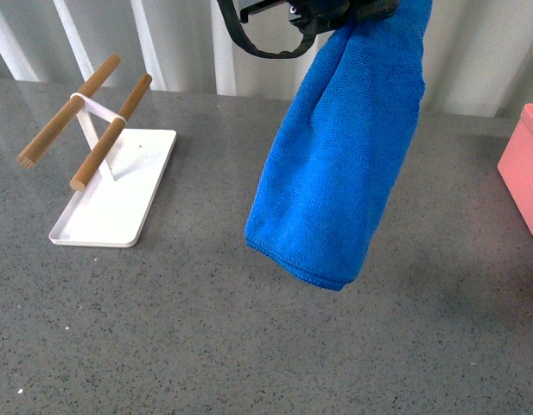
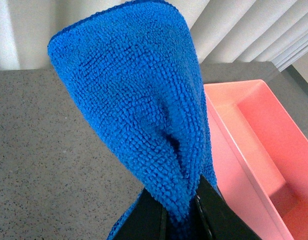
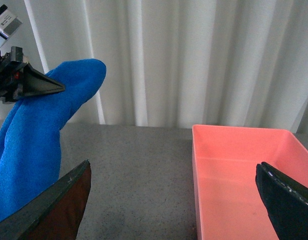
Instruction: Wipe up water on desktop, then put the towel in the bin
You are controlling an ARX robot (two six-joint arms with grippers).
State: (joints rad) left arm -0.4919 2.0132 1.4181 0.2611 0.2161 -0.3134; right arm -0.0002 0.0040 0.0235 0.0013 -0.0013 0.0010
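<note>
The bright blue fluffy towel hangs in the air above the dark grey speckled desktop. My left gripper holds it from the top edge of the front view, shut on its upper fold. In the left wrist view the towel is pinched in my left gripper. The salmon-pink bin stands at the right edge, apart from the towel; it shows empty in the left wrist view and the right wrist view. My right gripper is open, over the bin's near wall, with the towel to its side.
A white tray with wooden rods on a stand sits at the left of the desktop. White curtains hang behind the table's far edge.
</note>
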